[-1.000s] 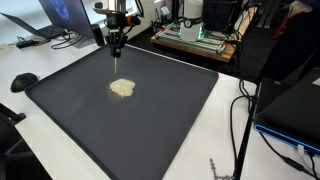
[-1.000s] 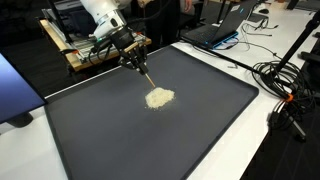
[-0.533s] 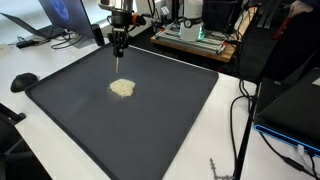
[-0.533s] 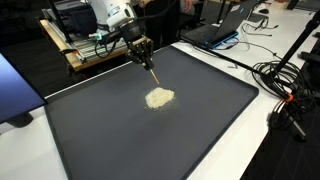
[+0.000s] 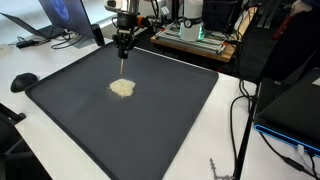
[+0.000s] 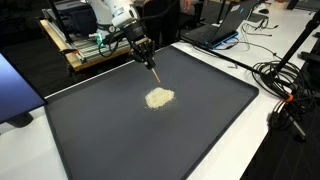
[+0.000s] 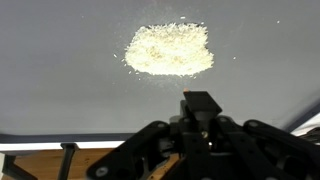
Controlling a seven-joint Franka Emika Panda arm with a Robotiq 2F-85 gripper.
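The pile (image 5: 122, 88) of pale grains lay just left of the middle of the dark mat (image 5: 170, 115) in an exterior view, in one loose heap with a few stray grains at its rim. In the wrist view it filled the upper middle of the frame (image 7: 168, 50).

Above it, toward the top of the frame, hung the claw (image 5: 123, 52), closed tight on a thin stick (image 5: 123, 68). The stick pointed down, and its tip sat short of the pile on the far side. Seen from another side, the stick (image 6: 153, 72) slanted from the claw (image 6: 146, 58) toward the pile (image 6: 159, 97), with its tip just above or on the mat; I could not tell which. Held this way, the stick's thin tip was the lowest part and the bulky fingers were clear of the surface, which looked like the reason for the grip. In the wrist view the stick's pale tip showed just above a dark block between the fingers (image 7: 200, 115).

The mat (image 6: 200, 135) gave wide bare room around the pile on every side, most of it toward the lower frame. Its raised edges lay well apart from the grains. The white table (image 6: 250, 150) showed beyond them.

A wooden bench (image 6: 80, 52) stood near the claw at the upper left. A laptop (image 6: 225, 25) and cables (image 6: 282, 75) crowded the upper right.
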